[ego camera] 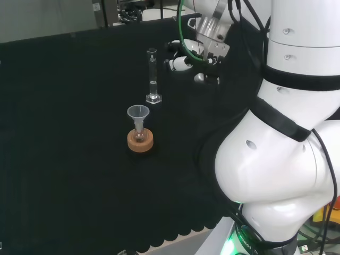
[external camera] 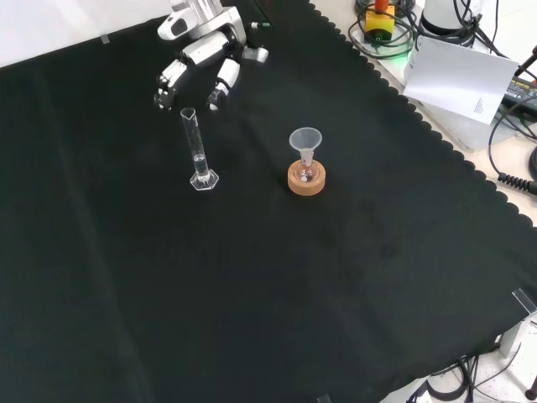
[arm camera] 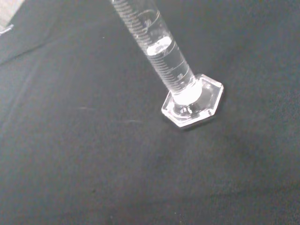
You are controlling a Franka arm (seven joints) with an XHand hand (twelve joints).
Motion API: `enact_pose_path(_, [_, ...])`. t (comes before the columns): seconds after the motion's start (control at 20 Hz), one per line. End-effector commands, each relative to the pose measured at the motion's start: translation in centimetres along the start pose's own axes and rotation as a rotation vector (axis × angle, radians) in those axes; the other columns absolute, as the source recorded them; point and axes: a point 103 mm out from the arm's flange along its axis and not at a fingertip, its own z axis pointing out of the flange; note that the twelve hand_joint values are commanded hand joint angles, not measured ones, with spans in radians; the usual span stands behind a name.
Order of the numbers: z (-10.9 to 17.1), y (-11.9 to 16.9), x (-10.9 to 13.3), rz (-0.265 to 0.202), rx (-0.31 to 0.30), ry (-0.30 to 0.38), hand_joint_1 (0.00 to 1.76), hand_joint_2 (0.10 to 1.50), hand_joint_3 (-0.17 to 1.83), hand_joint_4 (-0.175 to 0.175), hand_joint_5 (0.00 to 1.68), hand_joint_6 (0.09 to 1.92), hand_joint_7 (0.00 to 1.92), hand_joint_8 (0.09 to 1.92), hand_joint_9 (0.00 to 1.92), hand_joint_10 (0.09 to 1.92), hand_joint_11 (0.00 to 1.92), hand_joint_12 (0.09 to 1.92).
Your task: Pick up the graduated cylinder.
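A tall clear graduated cylinder (ego camera: 152, 77) (external camera: 197, 149) stands upright on its hexagonal foot on the black cloth, with a little liquid in its lower part. The wrist view has it close, markings along the tube (arm camera: 161, 54) and the foot below. The hand (ego camera: 186, 59) (external camera: 197, 63) hovers to the right of the cylinder in the head view, farther off in the front view, apart from it. Its fingers are relaxed and spread, holding nothing.
A small round flask with a clear funnel (ego camera: 138, 118) (external camera: 305, 144) in its neck sits on a cork ring (ego camera: 140, 141) (external camera: 305, 179), in front of the cylinder in the head view. The cloth's scalloped edge (external camera: 436, 134) runs along the front view's right.
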Motion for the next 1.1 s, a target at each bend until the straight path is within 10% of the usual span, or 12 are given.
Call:
enact_pose_path(0.05, [1.7,1.0,-0.7,-0.061,-0.019,0.079,0.79,1.10,-0.17,-0.050,0.36,0.09,0.20,0.63,0.45,0.63,0.23,1.34])
enact_pose_path(1.1, [5.3,3.9,-0.7,-0.285,-0.124,0.358,0.95,1.05,-0.17,-0.046,0.51,0.09,0.34,0.61,0.57,0.56,0.32,1.31])
